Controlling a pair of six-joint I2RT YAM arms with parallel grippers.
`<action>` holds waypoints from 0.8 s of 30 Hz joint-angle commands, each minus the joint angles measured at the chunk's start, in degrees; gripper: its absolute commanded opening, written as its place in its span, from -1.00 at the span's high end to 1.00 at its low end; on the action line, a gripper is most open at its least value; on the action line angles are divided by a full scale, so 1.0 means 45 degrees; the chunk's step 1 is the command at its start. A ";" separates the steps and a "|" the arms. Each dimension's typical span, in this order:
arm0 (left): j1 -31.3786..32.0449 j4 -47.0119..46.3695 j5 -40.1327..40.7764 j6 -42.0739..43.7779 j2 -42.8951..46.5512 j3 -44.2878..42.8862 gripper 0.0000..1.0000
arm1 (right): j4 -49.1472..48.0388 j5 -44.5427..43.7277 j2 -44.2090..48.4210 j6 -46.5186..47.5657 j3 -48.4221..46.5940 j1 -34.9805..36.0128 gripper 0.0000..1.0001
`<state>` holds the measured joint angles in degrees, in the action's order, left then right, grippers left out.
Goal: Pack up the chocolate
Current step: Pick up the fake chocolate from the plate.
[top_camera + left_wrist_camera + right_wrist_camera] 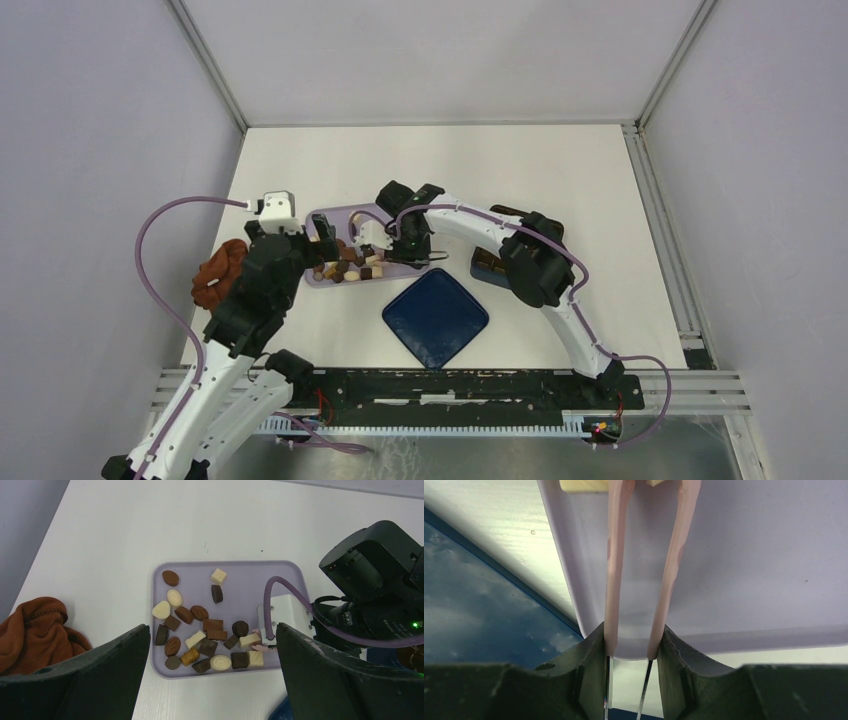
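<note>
The chocolate (205,630) lies as many small dark, mid-brown and cream pieces on a lavender tray (240,575), also seen from above as the chocolate (345,268) on the tray (322,215). My left gripper (212,630) hangs open at the tray's left end, holding nothing. My right gripper (631,635) is shut on the pink tongs (616,570), whose two arms reach across the tray's bare floor (749,555). The tongs' tips (260,647) sit by a cream piece (249,640); whether they pinch it is not visible.
A reddish-brown cloth (218,272) lies left of the tray. A dark blue square lid (436,318) rests in front of the tray. A dark box (490,262) sits to the right, mostly hidden by the right arm (535,265).
</note>
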<state>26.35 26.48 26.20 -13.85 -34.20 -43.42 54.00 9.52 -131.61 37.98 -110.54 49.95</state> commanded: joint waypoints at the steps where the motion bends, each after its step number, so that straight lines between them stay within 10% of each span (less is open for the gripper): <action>1: -0.0145 -0.0425 -0.0233 0.0616 -0.0077 -0.0117 -0.99 | 0.0194 0.0195 -0.0190 0.0106 -0.0923 0.0234 0.15; 18: -0.0298 -0.0452 -0.0350 0.0606 -0.0135 -0.0097 -0.99 | 0.0262 0.0121 -0.0290 0.0077 -0.0820 0.0306 0.24; 24: -0.0327 -0.0447 -0.0372 0.0615 -0.0136 -0.0097 -0.99 | 0.0132 0.0134 0.0071 -0.0021 -0.0456 0.0247 0.64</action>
<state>25.39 26.46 24.93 -13.82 -34.79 -43.42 54.78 10.35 -133.80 37.89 -113.40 51.00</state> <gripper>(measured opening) 0.995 0.376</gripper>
